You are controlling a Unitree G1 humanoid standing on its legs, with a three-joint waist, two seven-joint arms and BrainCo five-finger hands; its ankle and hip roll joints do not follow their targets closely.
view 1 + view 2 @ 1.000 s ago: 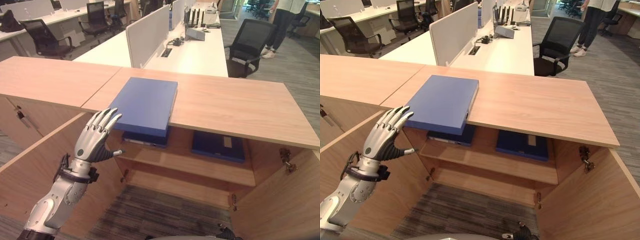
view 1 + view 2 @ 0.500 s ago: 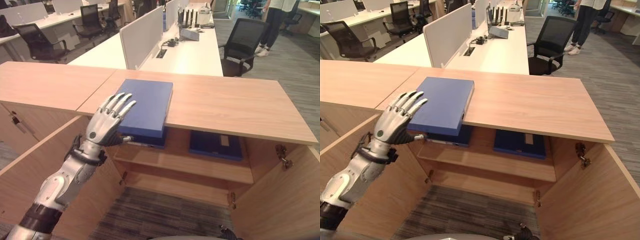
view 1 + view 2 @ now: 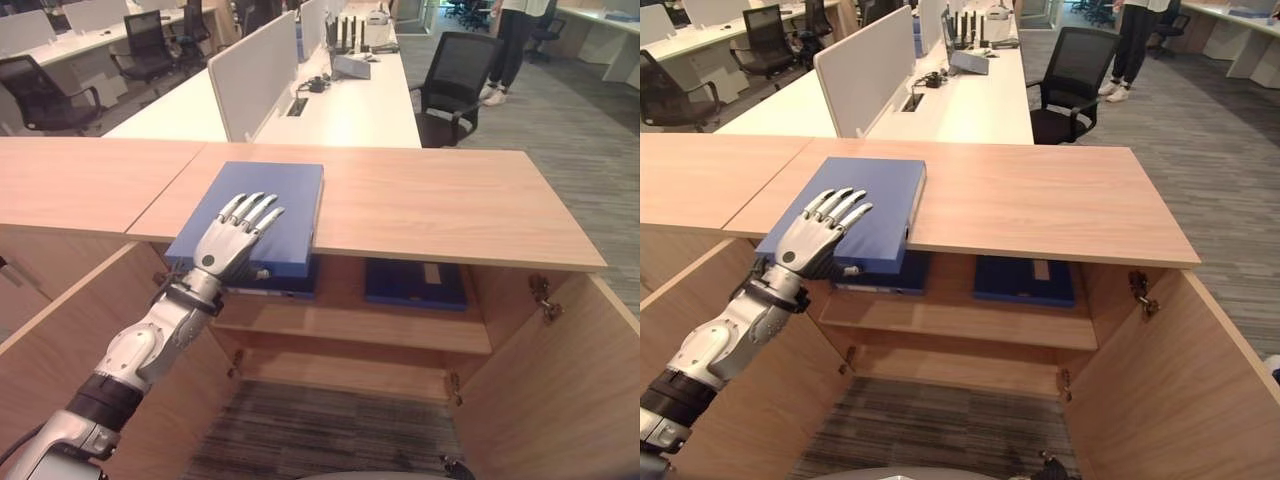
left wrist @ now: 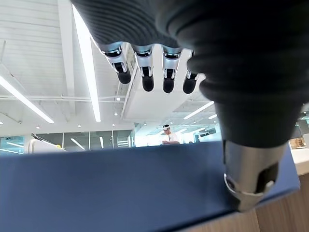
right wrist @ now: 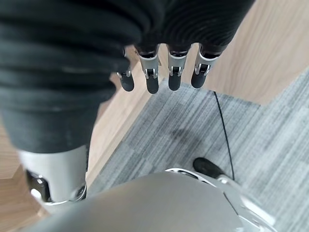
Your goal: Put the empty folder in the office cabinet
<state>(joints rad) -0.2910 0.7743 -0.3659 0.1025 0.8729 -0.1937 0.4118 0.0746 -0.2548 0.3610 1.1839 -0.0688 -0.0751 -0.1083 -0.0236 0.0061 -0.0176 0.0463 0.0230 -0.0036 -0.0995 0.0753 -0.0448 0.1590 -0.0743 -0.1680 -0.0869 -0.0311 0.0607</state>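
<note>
- Two blue folders lie on the shelf of an open wooden cabinet; behind it, white desks and black chairs.
- One blue folder lies flat on the worktop, its near end overhanging the front edge.
- Left hand hovers over the folder's near part, fingers straight and slightly apart.
- Right hand hangs over the carpet, its fingers straight, holding nothing.

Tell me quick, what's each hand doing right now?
Left hand: open, straight fingers over the blue folder, thumb at its front edge.
Right hand: open, holding nothing.
</note>
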